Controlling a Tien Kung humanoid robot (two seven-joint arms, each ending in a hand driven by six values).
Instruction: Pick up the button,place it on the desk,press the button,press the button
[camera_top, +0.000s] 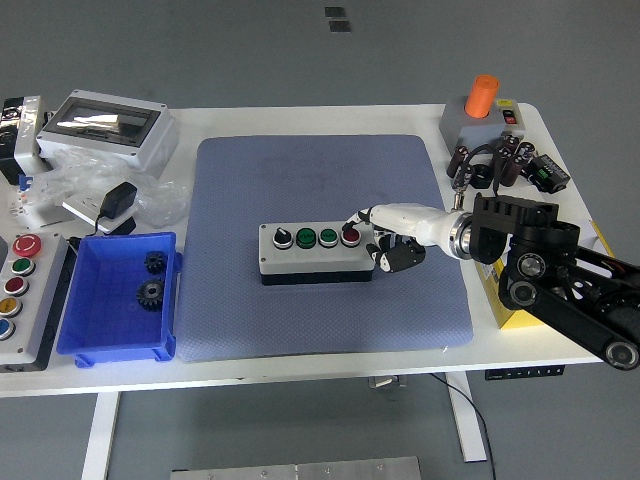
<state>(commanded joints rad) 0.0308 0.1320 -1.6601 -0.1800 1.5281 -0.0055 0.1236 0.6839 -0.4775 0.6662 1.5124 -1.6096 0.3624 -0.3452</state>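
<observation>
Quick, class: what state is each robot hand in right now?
Left robot hand: not in view.
Right robot hand: index finger out at the red button, other fingers curled, holding nothing.

A: What's the room like?
B: Plain grey floor (300, 50), matte, even overhead light, soft shadows. Two small dark squares (337, 18) on it near the top edge.
A: Furniture?
B: One white table (320, 375) with rounded corners. White legs (103, 432) below the near edge, a cable (478, 410) hanging by the right one. A grey metal plate (296, 469) sits on the floor at the bottom centre.
A: Walls, windows?
B: Neither in frame. Only floor beyond the table's far edge.
</observation>
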